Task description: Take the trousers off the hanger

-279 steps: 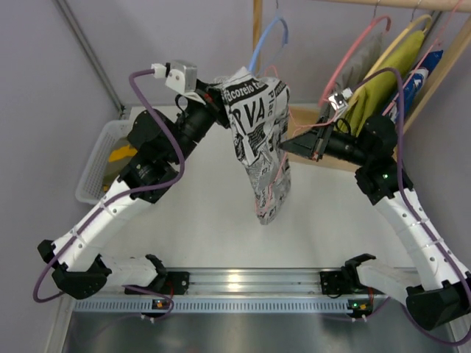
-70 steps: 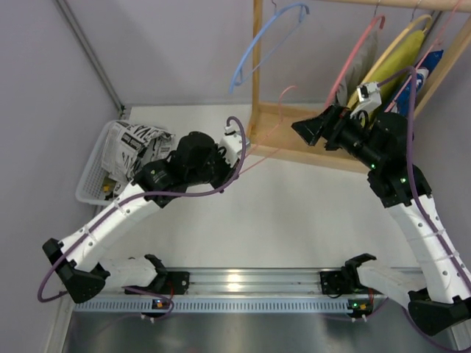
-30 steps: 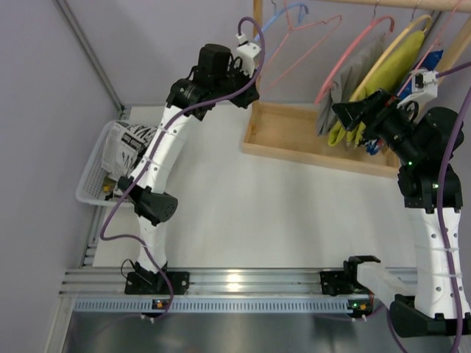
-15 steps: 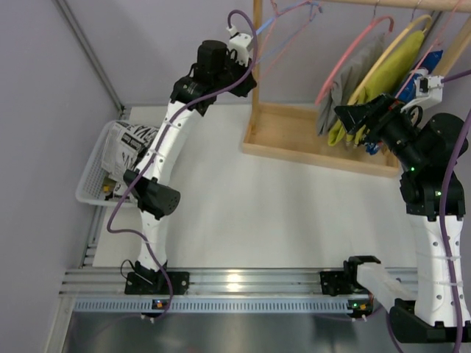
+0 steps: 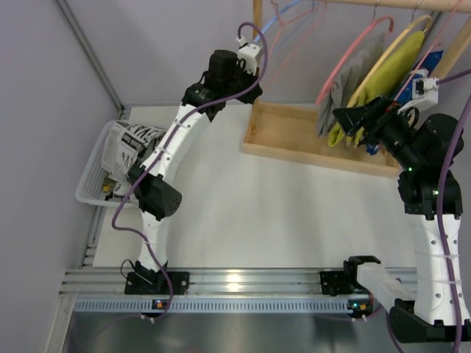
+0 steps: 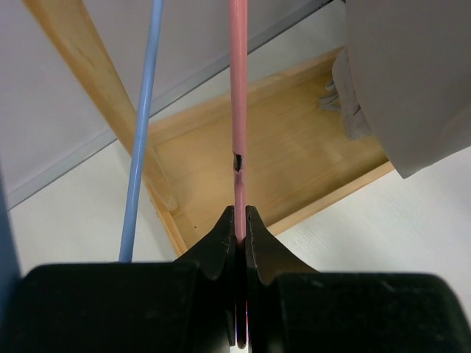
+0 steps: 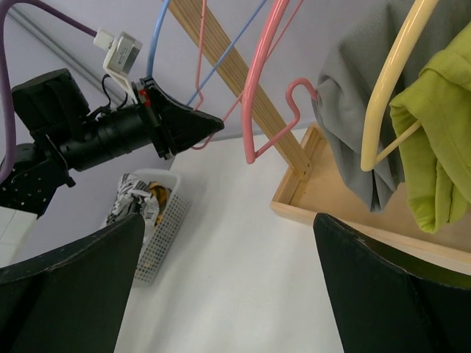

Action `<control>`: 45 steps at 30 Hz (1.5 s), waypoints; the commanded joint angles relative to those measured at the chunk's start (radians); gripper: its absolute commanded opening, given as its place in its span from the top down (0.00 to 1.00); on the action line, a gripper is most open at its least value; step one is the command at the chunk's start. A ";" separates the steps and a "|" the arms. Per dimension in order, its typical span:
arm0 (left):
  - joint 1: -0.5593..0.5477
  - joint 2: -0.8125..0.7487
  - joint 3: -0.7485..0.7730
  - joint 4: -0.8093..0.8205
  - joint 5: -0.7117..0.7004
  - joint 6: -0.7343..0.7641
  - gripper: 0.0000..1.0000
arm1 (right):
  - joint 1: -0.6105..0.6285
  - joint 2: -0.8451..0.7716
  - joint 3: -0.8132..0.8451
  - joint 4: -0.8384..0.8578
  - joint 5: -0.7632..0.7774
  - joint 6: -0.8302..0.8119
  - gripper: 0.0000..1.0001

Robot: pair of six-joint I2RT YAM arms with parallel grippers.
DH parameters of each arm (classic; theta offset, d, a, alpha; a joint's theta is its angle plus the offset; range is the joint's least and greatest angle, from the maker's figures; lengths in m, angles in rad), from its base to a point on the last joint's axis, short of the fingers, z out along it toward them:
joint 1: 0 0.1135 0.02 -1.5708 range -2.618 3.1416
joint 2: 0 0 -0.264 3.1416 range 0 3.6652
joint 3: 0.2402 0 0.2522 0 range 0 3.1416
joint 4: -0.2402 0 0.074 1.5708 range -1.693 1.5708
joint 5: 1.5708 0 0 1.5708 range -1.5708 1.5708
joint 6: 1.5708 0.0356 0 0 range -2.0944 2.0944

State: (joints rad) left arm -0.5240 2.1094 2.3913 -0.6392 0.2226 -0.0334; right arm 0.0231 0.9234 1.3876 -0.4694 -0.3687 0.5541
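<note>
- At the left end of the wooden rack rail (image 5: 368, 4), the thin pink-red wire clothes hanger (image 6: 237, 110) is clamped between the closed jaws of the left gripper (image 6: 241, 213).
- From that grip the wire is seen to run away from the fingertips, roughly across the gripper's own axis, up toward the rail. A light blue hanger (image 6: 143, 110) hangs just beside it.
- Whether the hook has been seated over the rail cannot be told, as the hook is cut off at the top edge of the overhead view.
- The soft black-and-white printed trousers (image 5: 132, 143) are found bunched in the white mesh basket (image 5: 92, 173), well apart from the hanger and low to the left of the raised left arm. No fabric is seen on the wire.
- The right gripper (image 7: 228, 220) is held with its jaws wide apart and nothing between them, near the grey and olive garments and well away from the hanger.
- The separation is therefore judged done. Any release is judged to depend on the hook's position over the rail, with the left arm the nearer.
</note>
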 commanded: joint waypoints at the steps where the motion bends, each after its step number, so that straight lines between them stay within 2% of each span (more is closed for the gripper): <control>1: -0.005 -0.058 -0.043 -0.023 -0.044 -0.042 1.00 | -0.014 -0.008 0.007 0.021 -0.012 0.009 0.01; 7: 0.054 -0.063 -0.026 -0.019 -0.118 -0.164 1.00 | -0.012 -0.021 0.002 0.017 -0.015 0.000 0.01; 15: 0.090 -0.086 0.012 -0.017 -0.149 -0.172 1.00 | -0.012 -0.018 0.001 0.021 -0.024 0.006 0.01; 16: 0.090 -0.086 0.008 -0.017 -0.137 -0.165 0.93 | -0.014 -0.017 0.001 0.025 -0.026 0.007 0.01; 17: 0.091 -0.092 0.002 -0.017 -0.126 -0.161 0.69 | -0.012 -0.015 0.001 0.026 -0.027 0.009 0.01; 19: 0.091 -0.101 -0.010 -0.016 -0.097 -0.155 0.53 | -0.012 -0.017 0.002 0.029 -0.027 0.009 0.01; 20: 0.090 -0.112 -0.020 -0.017 -0.082 -0.146 0.38 | -0.014 -0.017 0.002 0.028 -0.027 0.009 0.00; 21: 0.090 -0.118 -0.023 -0.017 -0.062 -0.142 0.34 | -0.012 -0.015 0.002 0.029 -0.027 0.006 0.01; 22: 0.090 -0.132 -0.033 -0.016 -0.033 -0.138 0.25 | -0.012 -0.018 -0.001 0.032 -0.027 0.006 0.01; 23: 0.090 -0.141 -0.038 -0.016 -0.007 -0.134 0.25 | -0.012 -0.018 -0.001 0.035 -0.029 0.007 0.01; 24: 0.090 -0.149 -0.041 -0.017 0.015 -0.125 0.20 | -0.012 -0.018 -0.001 0.037 -0.030 0.007 0.01; 28: 0.087 -0.228 -0.093 -0.013 0.050 -0.103 0.12 | -0.012 -0.018 0.004 0.037 -0.033 0.001 0.01; 31: 0.087 -0.319 -0.193 0.010 0.047 -0.108 0.09 | -0.012 -0.021 0.004 0.038 -0.035 0.000 0.00; 36: 0.088 -0.480 -0.444 0.122 -0.025 -0.092 0.07 | -0.012 -0.020 -0.001 0.043 -0.045 0.004 0.01; 41: 0.088 -0.620 -0.621 0.130 -0.048 -0.072 0.02 | -0.014 -0.017 -0.001 0.048 -0.056 0.003 0.01; 45: 0.090 -0.730 -0.753 0.127 -0.051 -0.060 0.02 | -0.014 -0.017 -0.012 0.054 -0.071 -0.013 0.01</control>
State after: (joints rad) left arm -0.4397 1.4509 1.7069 -0.5674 0.1890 -0.1173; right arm 0.0231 0.9165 1.3811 -0.4572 -0.4168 0.5594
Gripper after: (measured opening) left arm 0.985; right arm 0.993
